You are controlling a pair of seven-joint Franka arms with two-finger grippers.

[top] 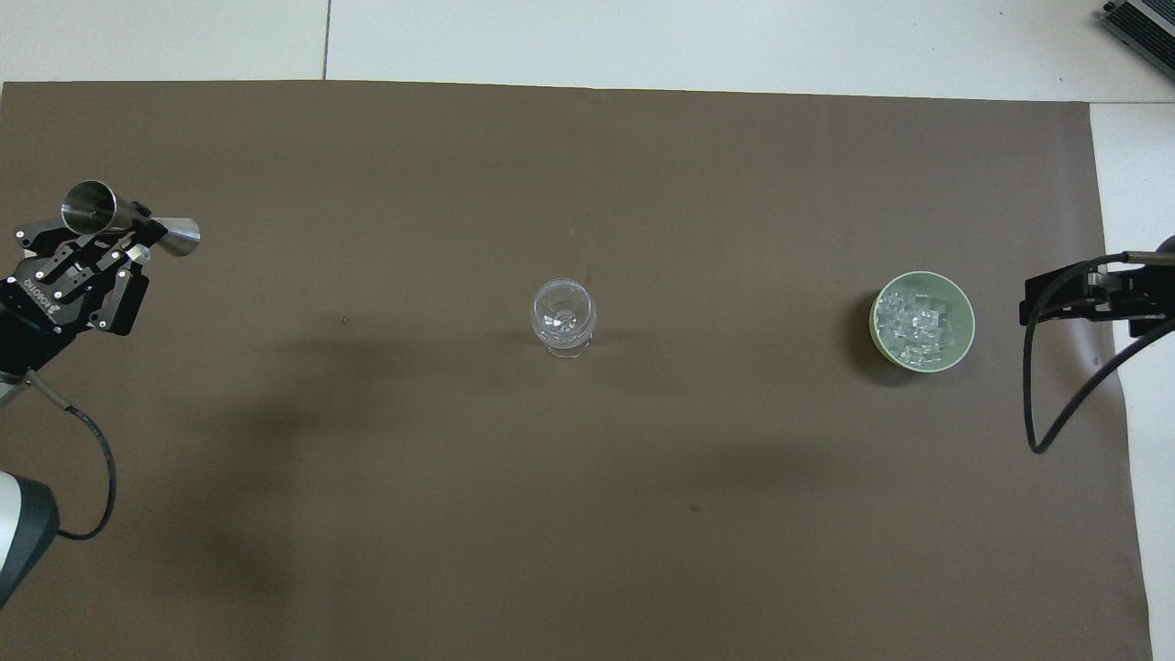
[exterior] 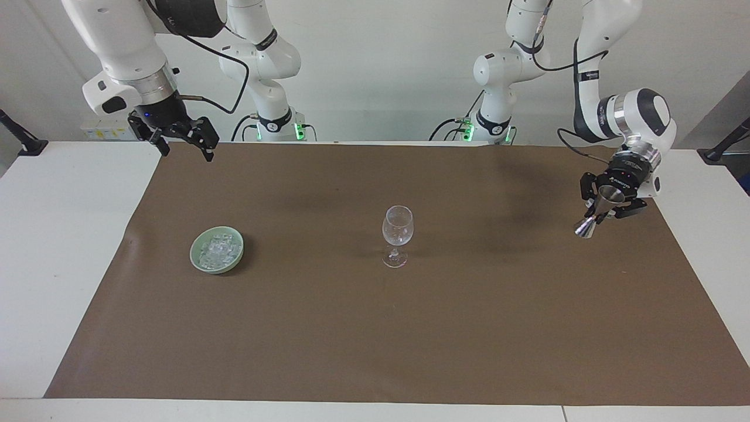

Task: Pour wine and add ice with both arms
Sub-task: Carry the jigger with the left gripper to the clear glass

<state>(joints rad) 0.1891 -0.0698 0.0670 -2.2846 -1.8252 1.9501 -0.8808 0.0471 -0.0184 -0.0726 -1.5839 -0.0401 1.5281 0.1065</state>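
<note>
Steel double-cone jigger point(exterior: 593, 215) hangs clamped in closed left gripper point(exterior: 603, 212) over brown mat point(exterior: 375, 328); right gripper point(exterior: 183, 143) waits, jaws wide, holding nothing.

one high camera faces the robots, one looks steeply down; both probably share the brown mat point(exterior: 375, 328).

A clear stemmed glass point(exterior: 397, 234) stands upright at the middle of a brown mat point(exterior: 375, 328) that covers most of a white table point(exterior: 58, 264). Well apart from the glass, toward the right arm's end of the table, a pale green bowl point(exterior: 192, 253) sits on the mat. Toward the left arm's end, a steel jigger point(exterior: 586, 227) hangs tilted above the mat. A tiny speck point(top: 343, 320) lies between jigger and glass.
</note>
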